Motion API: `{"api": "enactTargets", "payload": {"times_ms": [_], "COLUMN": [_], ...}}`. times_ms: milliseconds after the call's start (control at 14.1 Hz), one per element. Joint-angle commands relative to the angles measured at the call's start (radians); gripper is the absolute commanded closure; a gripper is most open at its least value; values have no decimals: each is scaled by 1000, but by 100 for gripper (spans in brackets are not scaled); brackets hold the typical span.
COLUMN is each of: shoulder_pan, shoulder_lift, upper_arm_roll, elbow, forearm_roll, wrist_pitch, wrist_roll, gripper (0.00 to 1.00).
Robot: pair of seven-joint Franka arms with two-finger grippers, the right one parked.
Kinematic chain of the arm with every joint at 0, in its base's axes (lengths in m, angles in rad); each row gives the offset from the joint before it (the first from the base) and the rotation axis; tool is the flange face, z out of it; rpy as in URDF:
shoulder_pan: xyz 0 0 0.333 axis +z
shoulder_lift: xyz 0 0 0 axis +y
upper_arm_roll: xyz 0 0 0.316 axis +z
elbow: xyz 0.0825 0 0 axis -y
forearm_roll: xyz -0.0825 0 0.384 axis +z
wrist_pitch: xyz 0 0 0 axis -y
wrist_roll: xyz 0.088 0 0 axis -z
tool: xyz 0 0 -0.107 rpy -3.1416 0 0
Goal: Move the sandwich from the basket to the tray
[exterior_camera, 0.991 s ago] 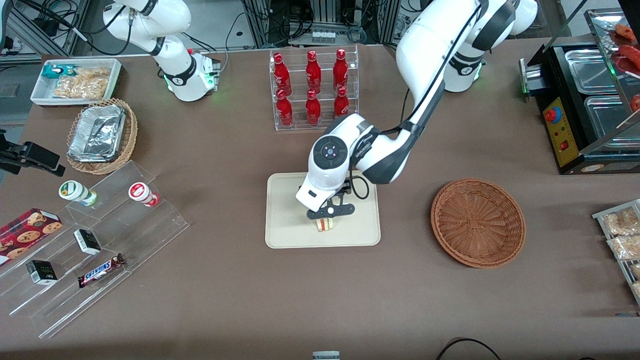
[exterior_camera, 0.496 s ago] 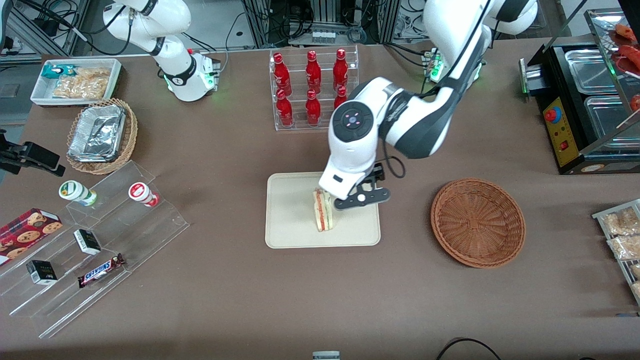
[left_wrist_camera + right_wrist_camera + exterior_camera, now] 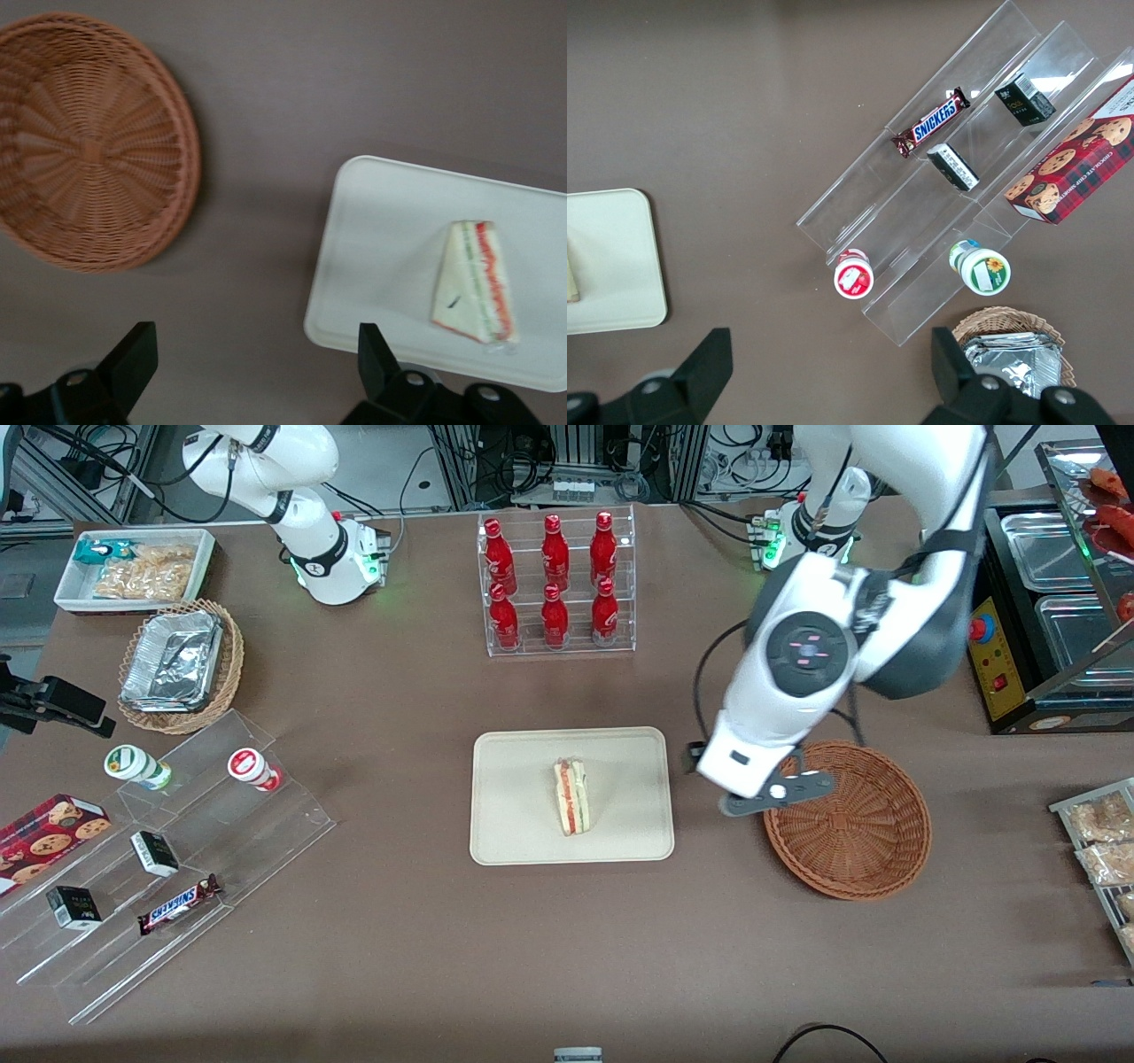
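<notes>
Best to lift clear and high — no sweep across the tray (image 3: 496,841). Sandwich (image 3: 571,795) resting on its side near the tray's middle, released. Gripper (image 3: 769,795) spread wide and empty, raised over the basket's (image 3: 873,868) tray-side rim — well apart from the sandwich.

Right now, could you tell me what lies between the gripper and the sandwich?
Only bare tray surface and a strip of brown tablecloth; the front view shows it. The open gripper hangs over the basket's rim, the sandwich mid-tray.
</notes>
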Motion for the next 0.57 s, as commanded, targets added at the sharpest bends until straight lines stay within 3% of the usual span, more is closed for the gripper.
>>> {"api": "enactTargets", "payload": {"times_ms": [0, 283, 496], "shoulder_pan": [86, 215, 380], "shoulder_lift": [-97, -204, -317], "upper_arm_roll": [-7, -11, -88], "elbow": [-54, -95, -172], "forearm_roll": [-49, -41, -22], "wrist_pitch": [-96, -210, -220], "wrist_roll": [138, 318, 410], "gripper": [0, 0, 0]}}
